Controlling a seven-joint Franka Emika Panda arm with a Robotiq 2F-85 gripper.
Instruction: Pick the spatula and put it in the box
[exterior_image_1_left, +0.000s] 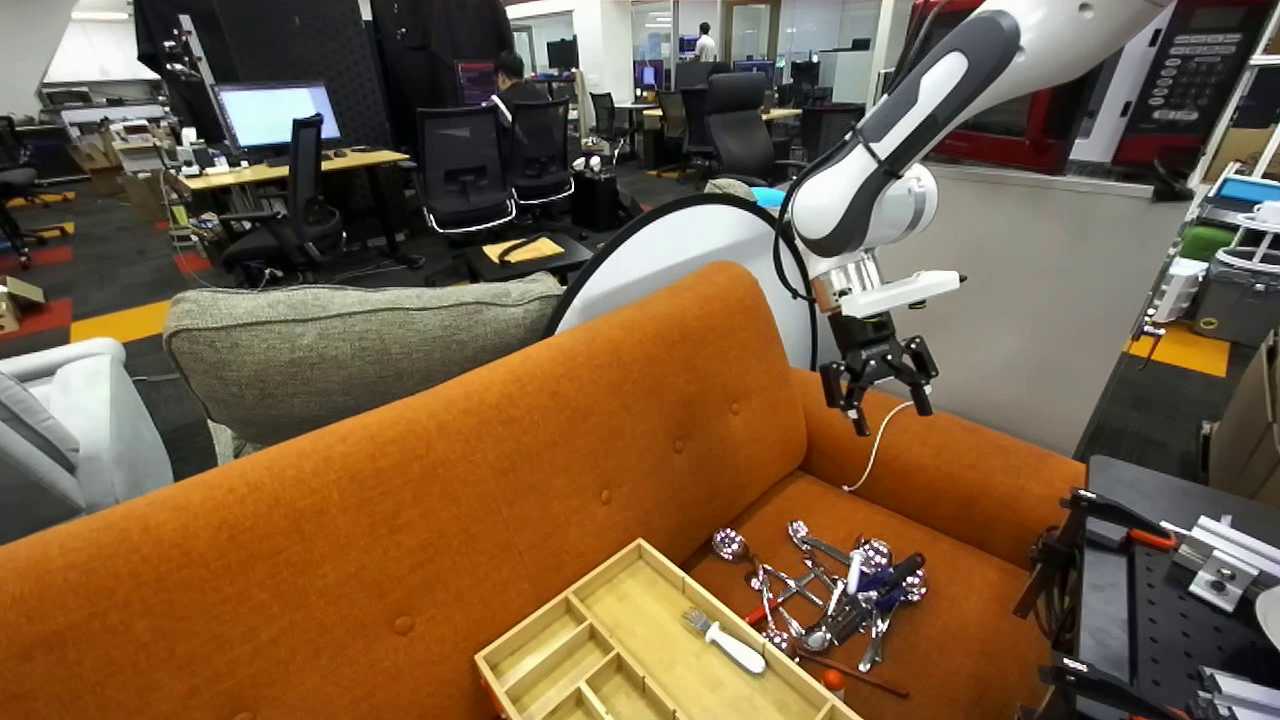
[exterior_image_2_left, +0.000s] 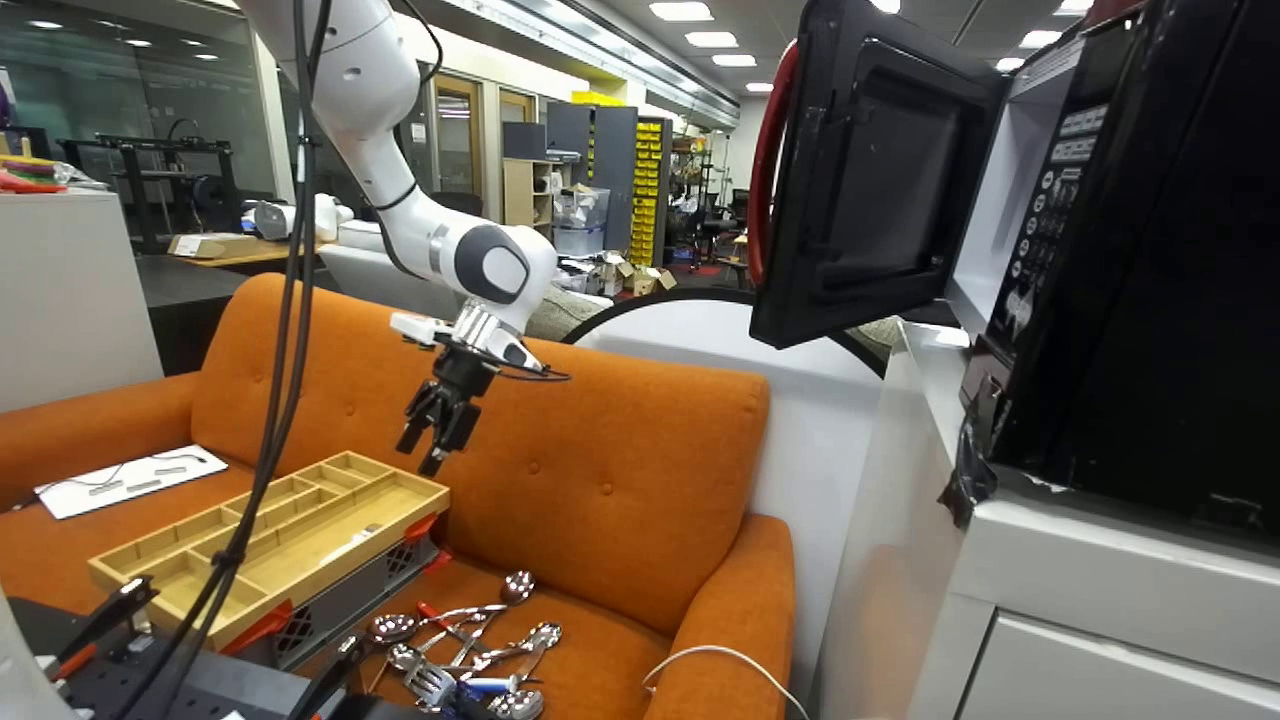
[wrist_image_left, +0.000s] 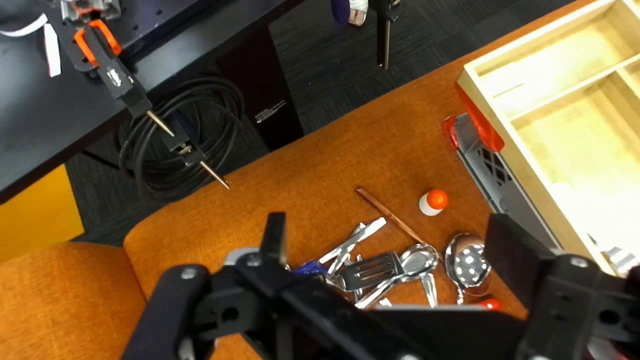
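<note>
The spatula, with a silver slotted head (wrist_image_left: 371, 272), lies in a pile of utensils on the orange sofa seat. Its handle is hidden behind the gripper in the wrist view. Its slotted head seems to show in an exterior view (exterior_image_2_left: 430, 683). The box, a pale wooden divided tray (exterior_image_1_left: 640, 600), stands beside the pile, also seen in an exterior view (exterior_image_2_left: 355, 565) and at the right of the wrist view (wrist_image_left: 545, 195). A white-handled fork (exterior_image_1_left: 735, 648) lies in its long compartment. My gripper (exterior_image_1_left: 893, 415) is open and empty, high above the seat, also seen in an exterior view (exterior_image_2_left: 430, 452) and the wrist view (wrist_image_left: 387, 222).
Around the spatula lie spoons, a ladle (wrist_image_left: 468, 262), a brown stick (wrist_image_left: 390, 215) and an orange-capped bottle (wrist_image_left: 433, 201). The tray rests on a grey crate (exterior_image_2_left: 350, 600). A sofa armrest (exterior_image_1_left: 940, 450) and backrest (exterior_image_1_left: 600, 420) border the seat. A black table with clamps (exterior_image_1_left: 1150, 590) stands close by.
</note>
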